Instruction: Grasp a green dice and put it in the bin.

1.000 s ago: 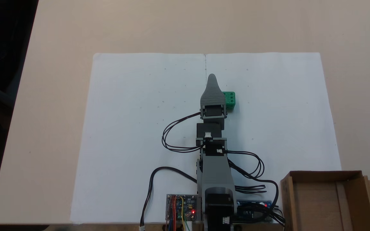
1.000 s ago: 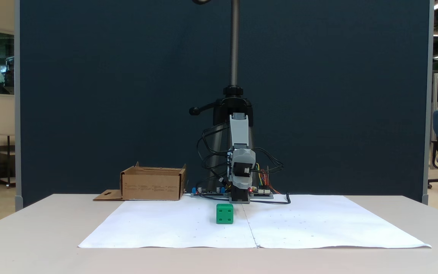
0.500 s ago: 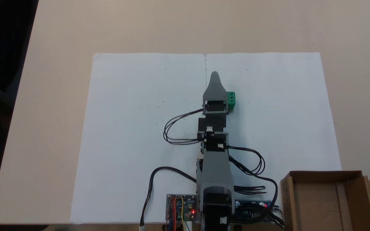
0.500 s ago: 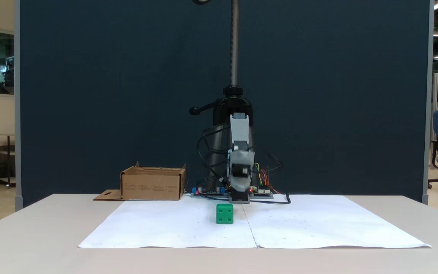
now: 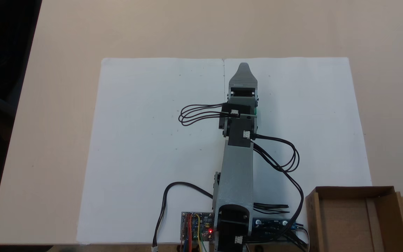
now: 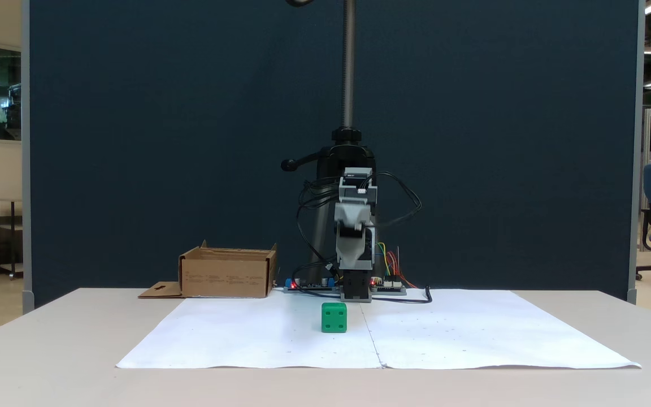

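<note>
Green dice (image 6: 334, 317) sits on the white paper sheet (image 6: 257, 339), near its centre seam, unheld; from above it is almost wholly covered by the arm, a green sliver showing at the wrist's right edge (image 5: 255, 111). Gripper (image 5: 243, 68) is raised above the sheet, pointing toward the far table edge; the jaws lie one behind the other, so their state cannot be told. Bin (image 5: 357, 220) stands at the lower right beside the arm's base, well apart from the dice; seen also at (image 6: 228, 273).
</note>
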